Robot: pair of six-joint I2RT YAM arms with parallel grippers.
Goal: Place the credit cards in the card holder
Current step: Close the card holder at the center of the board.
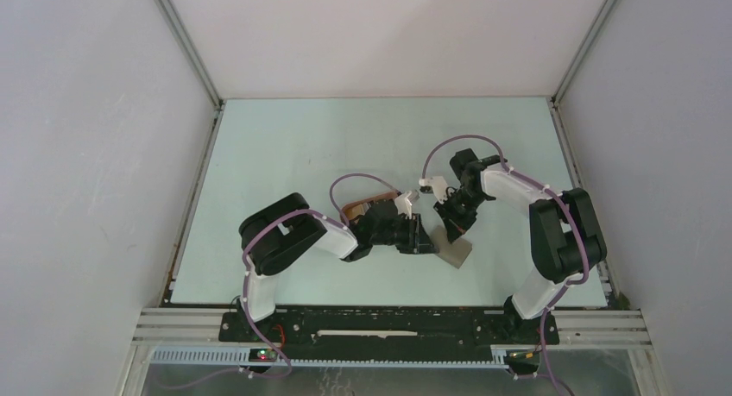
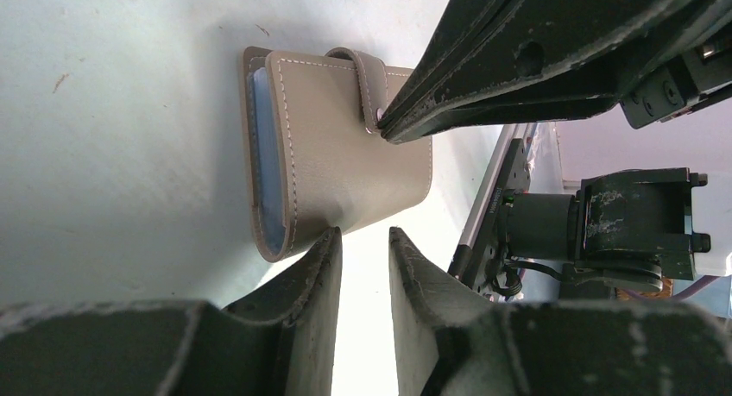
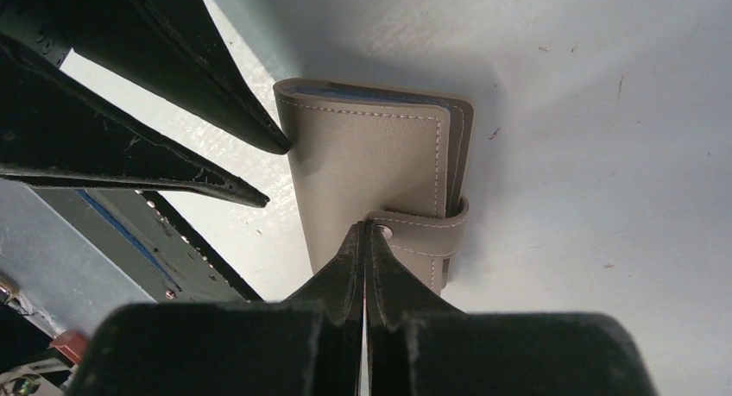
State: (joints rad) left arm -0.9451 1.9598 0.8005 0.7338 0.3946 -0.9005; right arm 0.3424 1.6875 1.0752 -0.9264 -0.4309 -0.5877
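Observation:
The card holder [image 1: 457, 252] lies folded shut on the table, a grey-beige wallet with its tab snapped over the edge. It shows in the left wrist view [image 2: 337, 154], with blue-grey inner pages at its open side, and in the right wrist view [image 3: 371, 154]. My right gripper [image 3: 364, 228] is shut, with its tips pressed against the tab [image 3: 423, 232] at the snap and nothing between the jaws. My left gripper [image 2: 362, 234] is open and empty, and one fingertip is at the wallet's near edge. No credit cards are in view.
A peach-brown tray [image 1: 361, 208] is partly hidden under the left arm. The metal frame rail [image 1: 388, 314] runs along the table's near edge, close in front of the wallet. White walls enclose the table on three sides.

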